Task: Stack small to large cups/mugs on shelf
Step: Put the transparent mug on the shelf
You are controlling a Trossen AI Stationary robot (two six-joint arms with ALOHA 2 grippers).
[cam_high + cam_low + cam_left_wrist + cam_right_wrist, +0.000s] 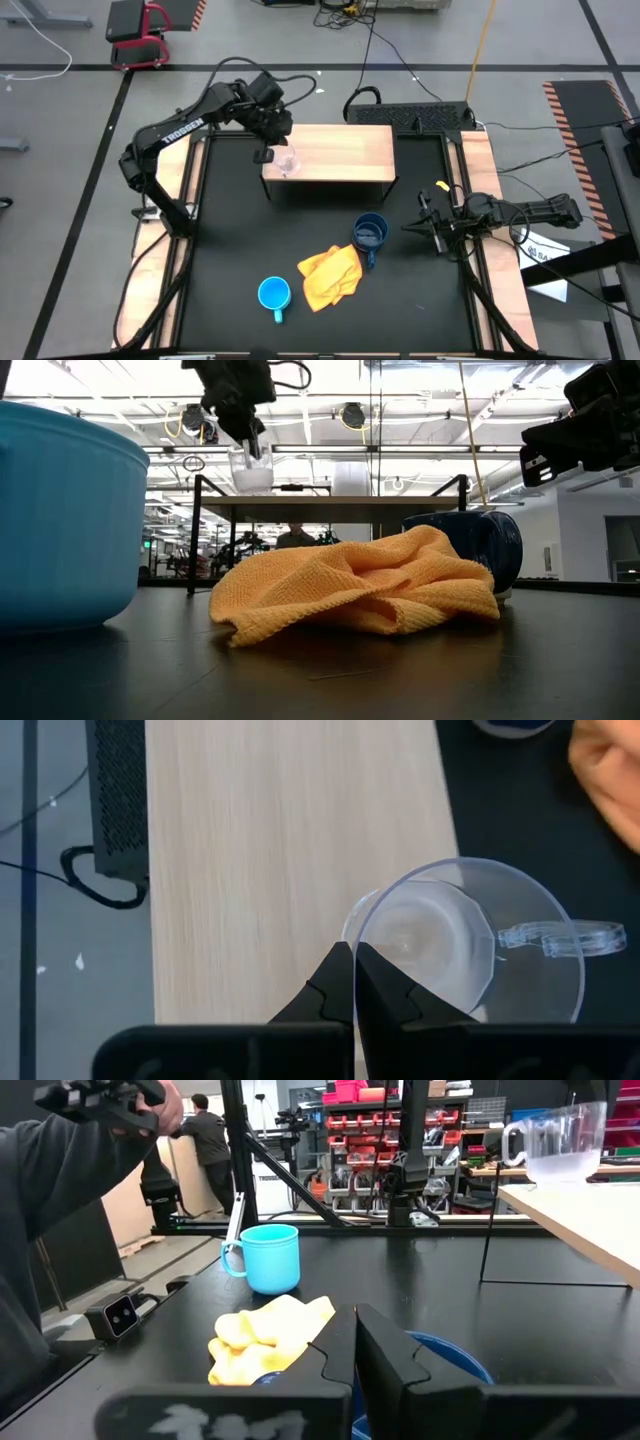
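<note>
Glass cup's up over the shelf, mugs both on the table

Left gripper point(266, 152) is pinched on the clear glass cup's point(289, 163) rim above the shelf's point(340, 150) left end; right gripper point(432, 228), fingers together, waits beside the dark blue mug point(370, 234); light blue mug point(274, 294) sits near the front.

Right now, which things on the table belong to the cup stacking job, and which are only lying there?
Belong to the job:
- clear glass cup, rim pinched by the left gripper over the shelf
- light blue mug
- dark blue mug

Only lying there:
- yellow cloth, touching the dark blue mug
</note>
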